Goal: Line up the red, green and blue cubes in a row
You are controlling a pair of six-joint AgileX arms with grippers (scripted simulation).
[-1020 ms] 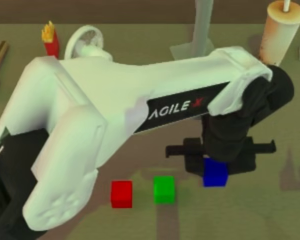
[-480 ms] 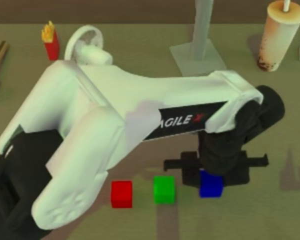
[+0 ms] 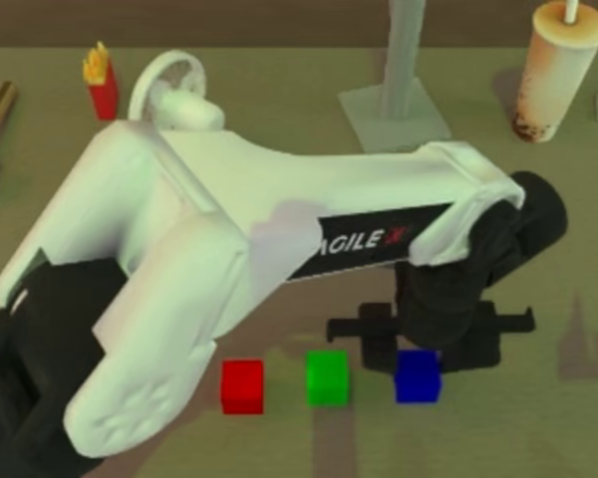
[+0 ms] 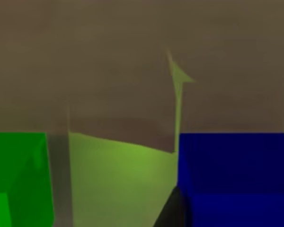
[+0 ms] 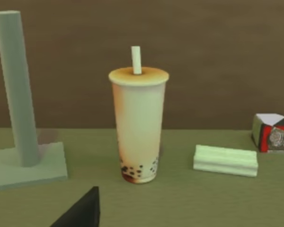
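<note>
- Along the lower middle of the top view, the red cube [image 3: 242, 385], the green cube [image 3: 327, 377] and the blue cube [image 3: 417, 375] sit in one row on the olive-green table [image 3: 538, 418], each apart from its neighbour with a strip of bare surface between them.
- The red cube is leftmost, the green cube in the centre, the blue cube furthest right; the red one lies a touch lower in the frame than the other two.
- The left arm [image 3: 229, 239] sweeps from the lower left of the frame across the middle, its white shell marked AgileX, and its dark left gripper [image 3: 429, 344] hangs directly over the upper edge of the blue cube.
- Whether that gripper's fingers are spread or closed cannot be told from these views.
- In the left wrist view, the green cube [image 4: 19, 179] and the blue cube [image 4: 236, 179] fill opposite corners with lit table [image 4: 123, 184] between them and brown shadow beyond.
- The right arm is out of the top view; its wrist camera faces a bubble-tea cup [image 5: 138, 125] with a straw, a pale post on a square base [image 5: 19, 118], a pale green bar [image 5: 226, 160] and a small red-and-white box [image 5: 273, 132], all in front of a dark brown wall [image 5: 203, 47].
- In the upper left of the top view stands a red carton of fries [image 3: 101, 82], beside a white ring-shaped object [image 3: 172, 88].
</note>
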